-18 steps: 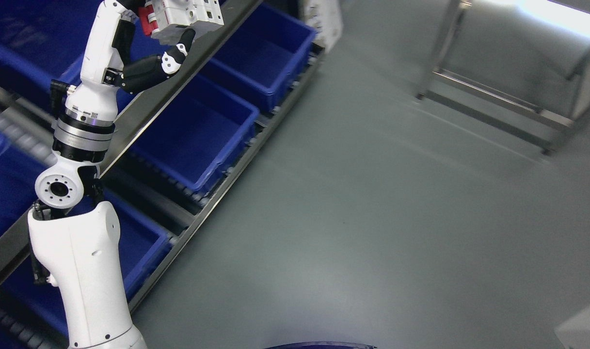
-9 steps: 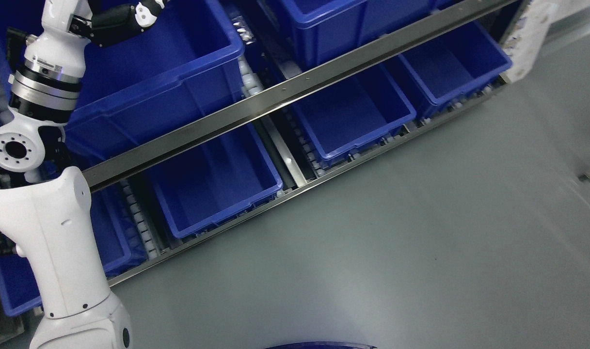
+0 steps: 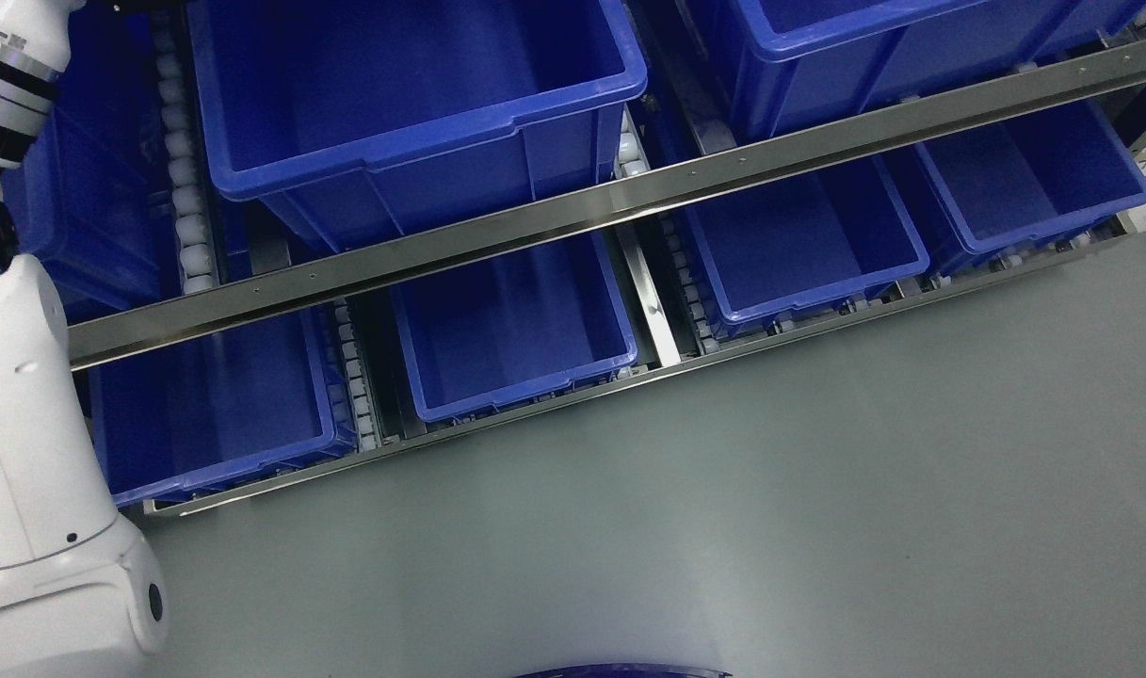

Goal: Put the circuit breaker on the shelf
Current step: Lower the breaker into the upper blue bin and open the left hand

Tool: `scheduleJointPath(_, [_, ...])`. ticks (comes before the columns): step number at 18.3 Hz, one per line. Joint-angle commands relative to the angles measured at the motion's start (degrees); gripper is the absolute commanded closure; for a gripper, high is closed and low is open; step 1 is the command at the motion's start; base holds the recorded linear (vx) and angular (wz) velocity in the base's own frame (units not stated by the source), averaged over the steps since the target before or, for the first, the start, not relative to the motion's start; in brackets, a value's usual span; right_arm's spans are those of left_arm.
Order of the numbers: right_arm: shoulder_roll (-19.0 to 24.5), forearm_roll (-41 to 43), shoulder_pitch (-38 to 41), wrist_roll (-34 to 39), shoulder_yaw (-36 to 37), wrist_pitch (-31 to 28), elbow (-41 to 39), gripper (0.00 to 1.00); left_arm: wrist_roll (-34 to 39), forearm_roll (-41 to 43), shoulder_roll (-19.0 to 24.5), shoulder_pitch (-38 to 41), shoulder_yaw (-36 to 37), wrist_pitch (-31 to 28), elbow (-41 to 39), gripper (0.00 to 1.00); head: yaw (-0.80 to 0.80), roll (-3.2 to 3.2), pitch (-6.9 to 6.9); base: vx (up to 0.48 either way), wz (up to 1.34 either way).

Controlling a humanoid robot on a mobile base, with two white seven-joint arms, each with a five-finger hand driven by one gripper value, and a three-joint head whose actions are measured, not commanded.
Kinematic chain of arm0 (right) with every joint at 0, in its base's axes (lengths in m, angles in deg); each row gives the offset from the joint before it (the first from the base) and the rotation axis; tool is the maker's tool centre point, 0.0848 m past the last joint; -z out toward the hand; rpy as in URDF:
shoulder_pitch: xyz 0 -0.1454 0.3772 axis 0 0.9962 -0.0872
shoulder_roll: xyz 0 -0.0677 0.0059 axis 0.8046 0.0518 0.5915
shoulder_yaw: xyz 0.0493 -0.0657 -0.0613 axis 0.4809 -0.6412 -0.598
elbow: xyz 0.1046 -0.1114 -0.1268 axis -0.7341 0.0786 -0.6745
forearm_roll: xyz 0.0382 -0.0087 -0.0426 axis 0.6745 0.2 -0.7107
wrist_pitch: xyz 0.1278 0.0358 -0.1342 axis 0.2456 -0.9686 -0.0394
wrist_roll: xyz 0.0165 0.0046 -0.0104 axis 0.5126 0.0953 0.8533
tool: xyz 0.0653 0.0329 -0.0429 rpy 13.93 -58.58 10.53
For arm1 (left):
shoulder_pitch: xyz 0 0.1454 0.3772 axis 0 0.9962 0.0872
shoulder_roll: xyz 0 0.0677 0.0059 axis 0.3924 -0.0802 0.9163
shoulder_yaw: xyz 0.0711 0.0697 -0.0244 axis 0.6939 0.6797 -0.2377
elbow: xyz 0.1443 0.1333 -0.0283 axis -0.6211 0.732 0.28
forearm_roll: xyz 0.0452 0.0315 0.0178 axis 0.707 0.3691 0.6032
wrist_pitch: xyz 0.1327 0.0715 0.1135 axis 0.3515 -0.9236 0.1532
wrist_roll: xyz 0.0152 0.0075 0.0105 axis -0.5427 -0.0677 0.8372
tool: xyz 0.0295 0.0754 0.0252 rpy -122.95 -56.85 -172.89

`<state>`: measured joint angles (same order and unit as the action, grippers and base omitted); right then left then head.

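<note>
My left arm [image 3: 22, 424] rises along the left edge of the head view and leaves the frame at the top left, so its hand and the circuit breaker are out of view. The shelf rack fills the upper half, with a steel rail [image 3: 620, 202] running across it. A large blue bin [image 3: 412, 104] sits on the upper level. Four blue bins [image 3: 516, 330] stand on the lower level, all looking empty. The right arm is not in view.
White rollers [image 3: 182, 188] run between the bins. A second upper bin [image 3: 864, 38] is at the top right. Grey floor [image 3: 723, 518] lies in front of the rack. A dark blue rim [image 3: 620, 672] shows at the bottom edge.
The camera has swung left, so the rack now fills the top of the picture. The left hand with the white and red breaker has gone out of frame at the top left.
</note>
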<state>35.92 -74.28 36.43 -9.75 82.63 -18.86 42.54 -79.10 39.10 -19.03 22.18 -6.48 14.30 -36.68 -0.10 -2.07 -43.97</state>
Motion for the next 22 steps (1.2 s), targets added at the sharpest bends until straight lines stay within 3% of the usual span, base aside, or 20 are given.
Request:
scheduleJointPath(1, [-1.0, 0.0, 0.9, 0.0, 0.0, 2.1, 0.0, 0.0, -1.1, 7.9, 5.5, -12.7, 15.8, 0.0, 21.2, 0.84, 0.0, 0.0, 0.0, 0.007, 0.15])
scheduleJointPath(5, [-1.0, -0.1, 0.9, 0.0, 0.0, 2.1, 0.0, 0.0, -1.1, 12.9, 3.2, -18.9, 26.5, 0.6, 32.8, 0.83, 0.0, 0.0, 0.0, 0.001, 0.04])
scheduleJointPath(8, [-1.0, -0.1, 0.9, 0.0, 0.0, 2.1, 0.0, 0.0, -1.2, 16.7, 1.4, -21.9, 33.2, 4.8, 42.2, 0.81, 0.0, 0.0, 0.0, -0.001, -0.01])
scheduleJointPath(12, [-1.0, -0.1, 0.9, 0.0, 0.0, 2.1, 0.0, 0.0, -1.1, 22.2, -3.2, -24.1, 33.3, 5.6, 51.4, 0.77, 0.0, 0.0, 0.0, 0.0, 0.0])
scheduleJointPath(17, [-1.0, -0.1, 0.9, 0.0, 0.0, 2.1, 0.0, 0.0, -0.5, 23.2, -6.2, -24.9, 33.2, 5.6, 56.7, 0.76, 0.0, 0.0, 0.01, 0.0, 0.0])
scheduleJointPath(22, [-1.0, -0.1, 0.9, 0.0, 0.0, 2.1, 0.0, 0.0, -0.2, 23.5, -6.0, -26.9, 32.6, 5.6, 58.1, 0.73, 0.0, 0.0, 0.01, 0.0, 0.0])
